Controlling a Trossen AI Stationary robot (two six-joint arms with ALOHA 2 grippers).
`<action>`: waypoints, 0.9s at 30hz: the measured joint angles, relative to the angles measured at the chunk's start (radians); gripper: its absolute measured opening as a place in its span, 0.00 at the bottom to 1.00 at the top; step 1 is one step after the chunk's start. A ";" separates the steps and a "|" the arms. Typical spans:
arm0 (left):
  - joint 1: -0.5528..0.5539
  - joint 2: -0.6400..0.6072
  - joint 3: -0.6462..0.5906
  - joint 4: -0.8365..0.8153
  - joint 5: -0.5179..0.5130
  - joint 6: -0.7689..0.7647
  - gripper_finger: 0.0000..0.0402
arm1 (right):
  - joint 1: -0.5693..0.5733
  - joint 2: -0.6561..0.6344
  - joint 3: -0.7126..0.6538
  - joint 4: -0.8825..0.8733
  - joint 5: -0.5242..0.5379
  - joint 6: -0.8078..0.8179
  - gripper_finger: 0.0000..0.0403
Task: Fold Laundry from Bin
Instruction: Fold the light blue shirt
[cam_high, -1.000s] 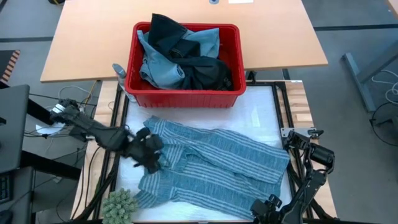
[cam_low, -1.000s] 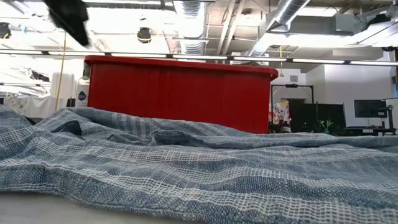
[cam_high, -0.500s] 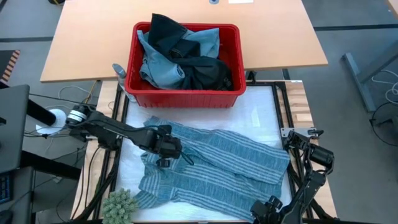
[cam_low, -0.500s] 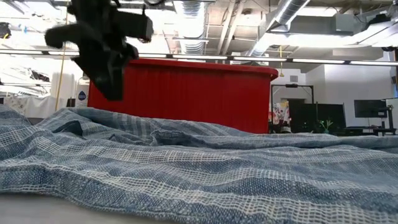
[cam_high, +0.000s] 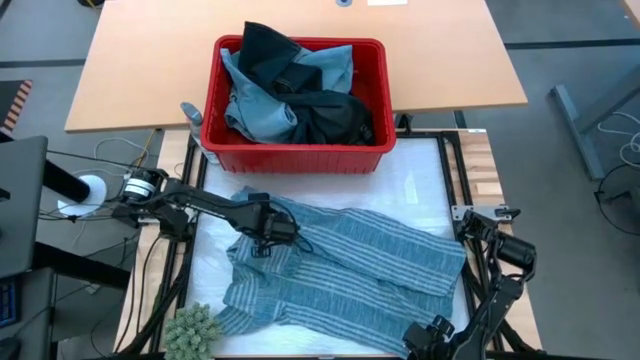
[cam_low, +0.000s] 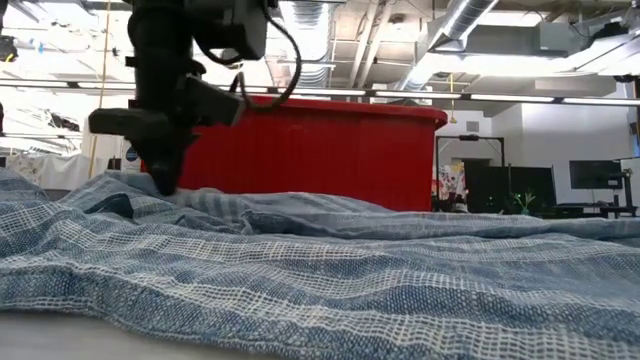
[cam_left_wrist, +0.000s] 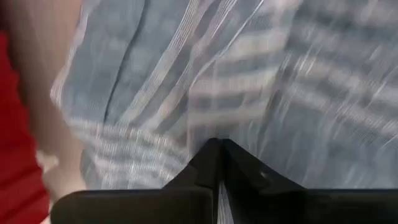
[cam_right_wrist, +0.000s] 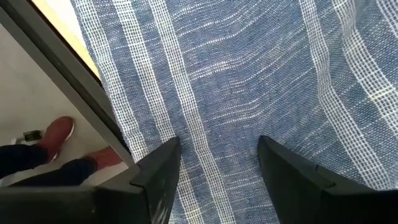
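Above the striped garment (cam_high: 350, 265) near its upper-left edge, left gripper (cam_high: 262, 232) has its fingers closed on nothing just in front of the red bin (cam_high: 295, 150), which holds the light blue and dark pieces. Right gripper (cam_right_wrist: 217, 162) sits parked at the near right table corner, fingers apart over the same cloth, holding nothing. Fabric looks light, limp and loosely woven, so it'll drape and drag; better grabbed at a hem or corner than mid-panel
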 joint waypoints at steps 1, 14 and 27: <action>0.000 0.000 -0.012 -0.008 -0.001 -0.016 0.01 | 0.000 0.001 0.009 -0.021 -0.002 0.000 0.60; -0.038 -0.026 -0.107 -0.011 0.089 -0.204 0.00 | -0.022 -0.106 0.147 -0.542 0.238 0.071 0.59; -0.061 -0.196 -0.049 -0.008 0.138 -0.424 0.00 | -0.324 -0.375 -0.153 -0.613 0.324 0.170 0.44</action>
